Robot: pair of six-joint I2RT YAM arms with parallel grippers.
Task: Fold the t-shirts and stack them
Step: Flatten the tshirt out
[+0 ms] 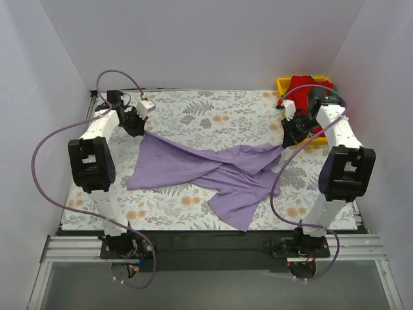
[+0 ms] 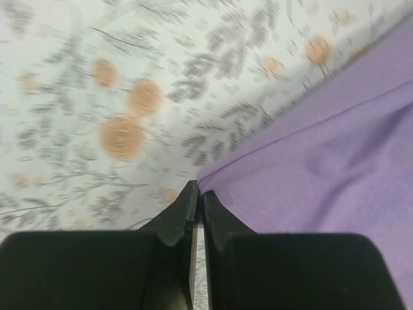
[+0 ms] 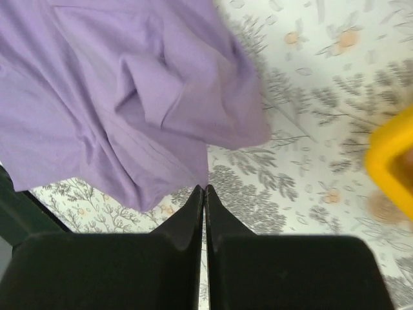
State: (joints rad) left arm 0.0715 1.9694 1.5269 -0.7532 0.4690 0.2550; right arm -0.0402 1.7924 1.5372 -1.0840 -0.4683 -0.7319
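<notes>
We see the floral-patterned cloth (image 1: 193,110) covering the whole table. On it the lavender t-shirt (image 1: 213,171) lies crumpled about the middle, drawn into a band that runs from 10 o'clock to 3 o'clock, with a loose flap trailing toward 6 o'clock near the front edge.

The left arm (image 1: 93,161) rises from its base at 7 o'clock and reaches to 10 o'clock. The right arm (image 1: 345,168) rises from 5 o'clock and reaches to 2 o'clock.

The yellow plastic tray (image 1: 282,84) sits in the far corner at 1 o'clock, and a red t-shirt (image 1: 302,84) is heaped inside it.

The left gripper (image 1: 137,124) is at the shirt's 10 o'clock end. In its wrist view we see this gripper (image 2: 198,194) with its fingers pressed together, and the lavender hem runs straight into their tips, so it is pinching that corner.

The right gripper (image 1: 289,137) is at the shirt's 3 o'clock end, just beside the tray. From its wrist camera the gripper (image 3: 204,192) is likewise clenched, with the cloth's edge meeting the tips. The contact itself is hard to make out there, but it appears to be grasping the lavender t-shirt too
</notes>
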